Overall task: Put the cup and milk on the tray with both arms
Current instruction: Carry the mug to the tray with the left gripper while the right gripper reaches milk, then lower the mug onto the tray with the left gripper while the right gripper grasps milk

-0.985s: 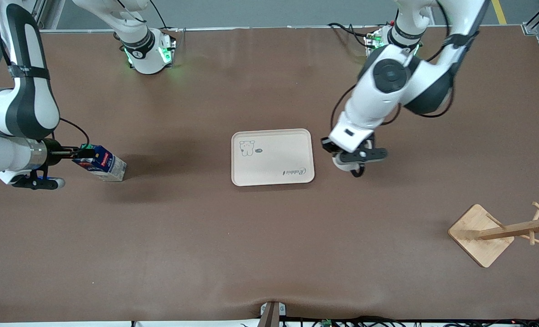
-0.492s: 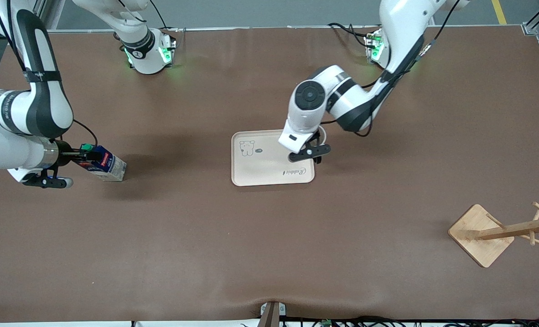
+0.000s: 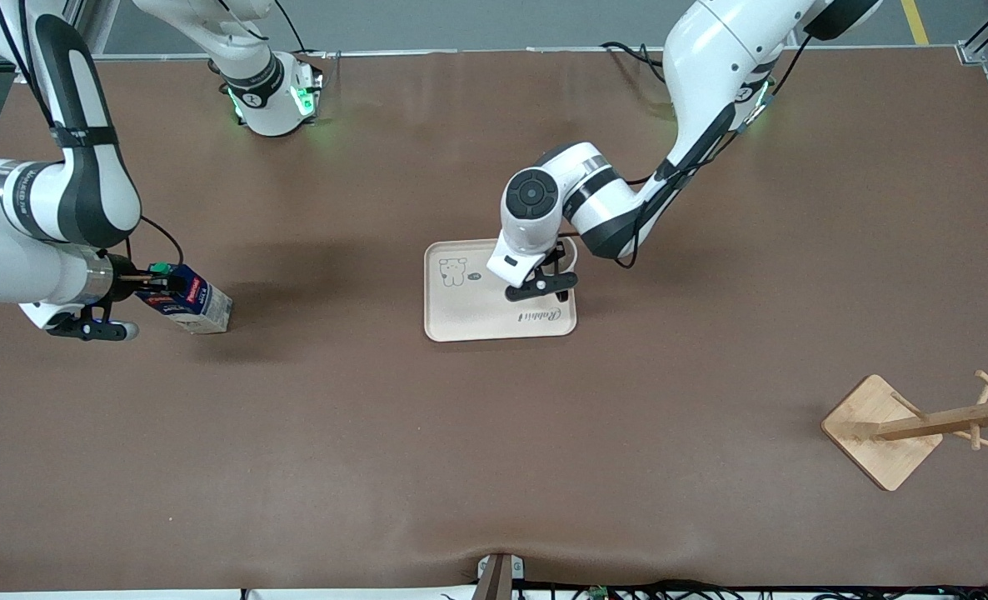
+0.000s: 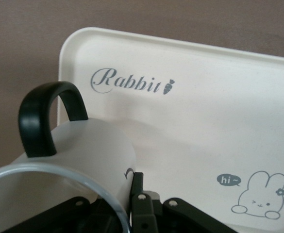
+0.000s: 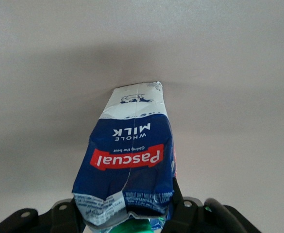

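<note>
the left gripper (image 3: 554, 268) hangs over the tray (image 3: 469, 321), toward its left-arm end, with its fingers clamped on the rim of the cup (image 4: 59, 174) — the white mug's black handle (image 4: 44, 116) points toward the "rabbit" lettering (image 4: 132, 83). the tray lies mid-table. the right gripper (image 3: 154, 287) sits at the right arm's end of the table, well apart from the tray, its fingers closing on the top of the milk (image 3: 192, 302) — the carton stands upright, its base end on the table (image 3: 494, 458).
</note>
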You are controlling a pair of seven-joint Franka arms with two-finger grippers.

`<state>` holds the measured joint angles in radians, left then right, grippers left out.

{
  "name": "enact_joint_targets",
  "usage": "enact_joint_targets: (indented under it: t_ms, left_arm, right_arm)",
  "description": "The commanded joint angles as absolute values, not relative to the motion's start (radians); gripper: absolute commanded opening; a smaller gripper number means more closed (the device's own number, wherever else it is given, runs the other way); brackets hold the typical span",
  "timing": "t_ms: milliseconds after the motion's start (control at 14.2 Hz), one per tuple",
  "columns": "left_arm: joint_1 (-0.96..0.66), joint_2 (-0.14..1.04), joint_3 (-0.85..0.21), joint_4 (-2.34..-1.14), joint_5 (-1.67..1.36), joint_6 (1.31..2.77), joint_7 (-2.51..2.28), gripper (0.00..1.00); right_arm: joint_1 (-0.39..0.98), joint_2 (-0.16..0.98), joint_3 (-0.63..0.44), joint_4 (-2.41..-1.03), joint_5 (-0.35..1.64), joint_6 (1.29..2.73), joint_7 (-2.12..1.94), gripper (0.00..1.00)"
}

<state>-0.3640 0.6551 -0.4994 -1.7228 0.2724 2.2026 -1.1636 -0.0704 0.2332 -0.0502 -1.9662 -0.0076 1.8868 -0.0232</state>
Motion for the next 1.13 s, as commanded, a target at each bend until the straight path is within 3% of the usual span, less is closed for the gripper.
enact_joint_targets:
  t_ms: [0,141,563,704,774,1055]
  left_arm:
    - [-0.387,0.695,-0.494,-1.694,0.299,2.236,-1.181,0.00]
    - [-0.390,0.709,-0.495,-1.695,0.299,2.258,-1.181,0.00]
    - [-0.394,0.718,-0.492,-1.703,0.296,2.261,-1.206,0.00]
    - [-0.387,0.723,-0.492,-1.697,0.296,2.261,-1.215,0.73]
    - [-0.385,0.716,-0.492,-1.694,0.298,2.261,-1.221,1.00]
    - [-0.373,0.681,-0.483,-1.652,0.298,2.237,-1.220,1.00]
  right_arm:
    - [-0.069,0.213,-0.041,-1.892,-0.009,1.763,-0.018,0.00]
    - [-0.051,0.224,-0.041,-1.813,-0.006,1.663,-0.014,0.00]
    - [0.072,0.225,-0.040,-1.740,0.029,1.583,-0.003,0.00]
    - [0.101,0.225,-0.041,-1.726,0.078,1.582,0.001,0.00]
    - [0.116,0.225,-0.041,-1.717,0.099,1.582,0.033,0.00]
    - [0.214,0.235,-0.040,-1.677,0.132,1.582,0.207,0.00]
